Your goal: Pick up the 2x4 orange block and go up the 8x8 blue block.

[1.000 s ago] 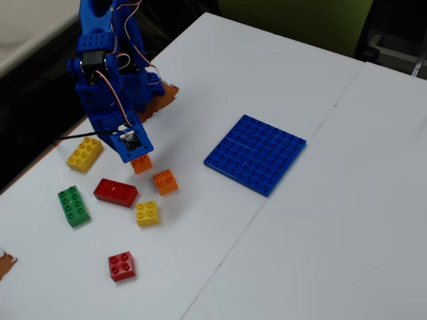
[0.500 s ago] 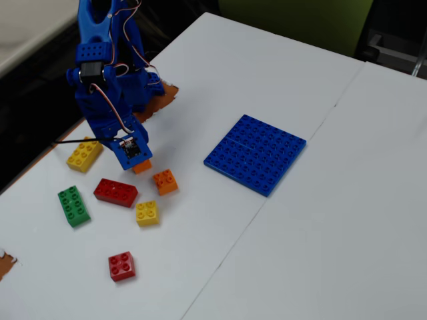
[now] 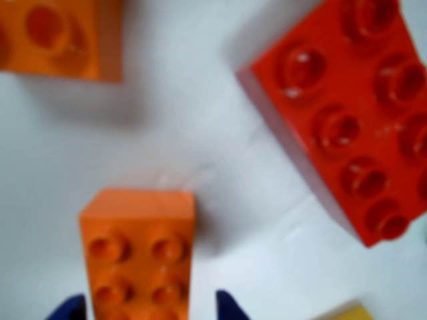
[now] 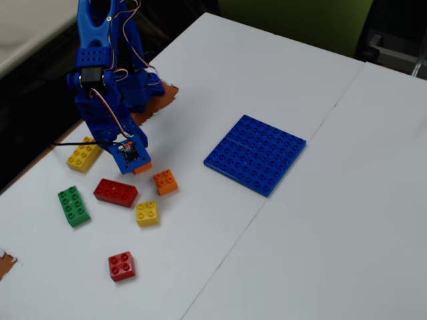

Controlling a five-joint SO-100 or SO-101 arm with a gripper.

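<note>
On a white table (image 4: pixel 320 220), a blue robot arm (image 4: pixel 103 73) bends low over a scatter of bricks, its gripper (image 3: pixel 148 308) hidden in the fixed view behind the wrist housing, so only an orange corner of the 2x4 orange block (image 4: pixel 142 167) peeks out beneath it. Seen from the wrist view, that block (image 3: pixel 139 257) runs off the bottom edge, four studs plainly visible, with two blue fingertips (image 3: pixel 229 308) standing either side of it, spread a little wider than the brick; whether they touch it cannot be told. Blurred and cut off in the same close view are a red 2x4 brick (image 3: pixel 347 113), a small orange brick (image 3: pixel 60 37) and a yellow sliver at the lower edge. Only the fixed view shows the 8x8 blue block (image 4: pixel 255 153), lying flat well apart to the right, plus green (image 4: pixel 73 205), yellow (image 4: pixel 84 154) and small red (image 4: pixel 121 266) bricks
</note>
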